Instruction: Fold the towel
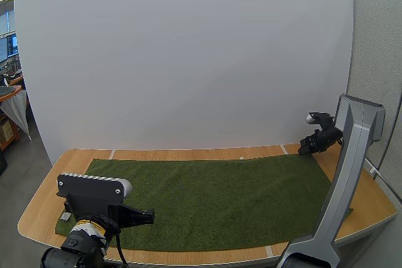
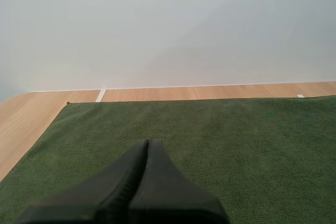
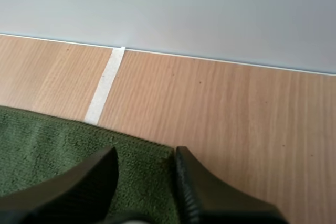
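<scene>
Right end effector [image 3: 146, 153] parted astride corner of green towel [image 3: 42, 145]; left end effector [image 2: 147, 144] closed, empty.

No word, brand or number is showing clearly enough to be read. A small pale tag [image 1: 65, 216] is lying at the near left corner of the green towel [image 1: 220, 192], but any print on it is too small to tell.

Towel [image 1: 213, 199] lies flat on table [image 1: 39, 210], right gripper [image 1: 305, 150] at far-right corner.
</scene>
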Available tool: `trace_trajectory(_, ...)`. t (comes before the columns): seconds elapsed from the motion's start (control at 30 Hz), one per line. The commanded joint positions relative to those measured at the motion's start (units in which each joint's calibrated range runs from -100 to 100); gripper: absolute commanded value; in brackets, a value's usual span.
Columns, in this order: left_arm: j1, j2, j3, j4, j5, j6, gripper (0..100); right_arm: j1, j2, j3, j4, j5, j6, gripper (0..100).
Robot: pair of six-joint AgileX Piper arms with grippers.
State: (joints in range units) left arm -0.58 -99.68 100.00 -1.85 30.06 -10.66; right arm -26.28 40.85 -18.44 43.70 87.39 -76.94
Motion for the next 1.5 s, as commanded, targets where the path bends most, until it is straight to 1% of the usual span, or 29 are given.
trace_trajectory(0.0,-0.16,-0.3,0.0,-0.4,-0.7,-0.4,0,-0.2,-0.4,-0.3,0.2,-0.8,-0.3,57)
trace_trajectory(0.2,-0.16,-0.3,0.0,-0.4,-0.7,-0.4,0,-0.2,-0.4,-0.3,0.2,-0.9,-0.3,55)
trace_trajectory(0.4,-0.16,-0.3,0.0,-0.4,-0.7,-0.4,0,-0.2,-0.4,-0.3,-0.3,-1.6,-0.3,46)
trace_trajectory(0.63,-0.16,-0.3,0.0,-0.4,-0.7,-0.4,0,-0.2,-0.4,-0.3,-2.4,-5.5,-0.2,36)
trace_trajectory(0.77,-0.16,-0.3,0.0,-0.4,-0.7,-0.4,0,-0.2,-0.4,-0.3,-2.4,-5.5,-0.2,25)
trace_trajectory(0.83,-0.16,-0.3,0.0,-0.4,-0.7,-0.4,0,-0.2,-0.4,-0.3,-2.4,-5.5,-0.2,15)
trace_trajectory(0.9,-0.16,-0.3,0.0,-0.4,-0.7,-0.4,0,-0.2,-0.4,-0.3,-2.4,-5.5,-0.2,3)
trace_trajectory(0.93,-0.16,-0.3,0.0,-0.4,-0.7,-0.4,0,-0.2,-0.4,-0.3,-2.4,-5.5,-0.2,0)
trace_trajectory(1.07,-0.16,-0.3,0.0,-0.4,-0.7,-0.4,0,-0.2,-0.4,-0.3,-2.4,-5.3,-0.2,0)
trace_trajectory(1.2,-0.16,-0.3,0.0,-0.4,-0.7,-0.4,0,-0.2,-1.1,-0.3,-2.3,-1.9,-0.2,0)
trace_trajectory(1.33,-0.16,-0.3,0.0,-0.4,-0.7,-0.4,0,-0.2,-2.6,-0.3,-1.8,3.1,-0.2,0)
trace_trajectory(1.43,-0.16,-0.3,0.0,-0.4,-0.7,-0.4,0,-0.2,-3.3,-0.3,-0.8,11.5,-1.7,0)
trace_trajectory(1.47,-0.16,-0.3,0.0,-0.4,-0.7,-0.4,0,-0.2,-3.3,-0.3,0.3,12.6,-1.7,0)
